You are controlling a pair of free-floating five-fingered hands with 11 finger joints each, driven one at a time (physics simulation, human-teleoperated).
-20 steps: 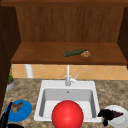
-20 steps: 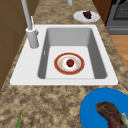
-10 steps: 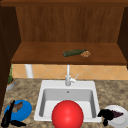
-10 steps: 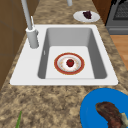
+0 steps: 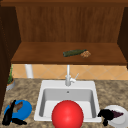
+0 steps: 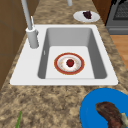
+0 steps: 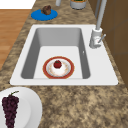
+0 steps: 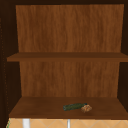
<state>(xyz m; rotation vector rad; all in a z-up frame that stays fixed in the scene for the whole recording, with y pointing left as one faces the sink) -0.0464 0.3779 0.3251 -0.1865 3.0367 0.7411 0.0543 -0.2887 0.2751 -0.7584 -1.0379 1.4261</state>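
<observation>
black against the speckled bench, my left hand [image 5: 10, 116] sits to the left of the sink [image 5: 41, 100], at the near edge of the blue plate [image 5: 25, 110]; its fingers look long and relaxed, laid over the plate's rim, curled round nothing i can make out. on that plate lies a brown piece of food [image 5: 17, 106], just beyond the hand. my right hand [image 5: 106, 115] hangs to the right of the sink, at the near left edge of the white plate [image 5: 120, 120] with the dark grapes [image 5: 117, 114]; whether its fingers are spread or curled i cannot tell. nearest the camera, in front of the sink, a red ball shape [image 5: 67, 115] covers the basin's front. inside the basin, seen from the left side, a red-rimmed dish [image 6: 69, 63] holds a small red fruit [image 6: 70, 62]. behind the sink stands the faucet [image 5: 68, 77]. farther back, above the sink, a wooden shelf [image 5: 37, 53] carries a green cucumber [image 5: 73, 52] touching a small brown lump [image 5: 85, 54].
</observation>
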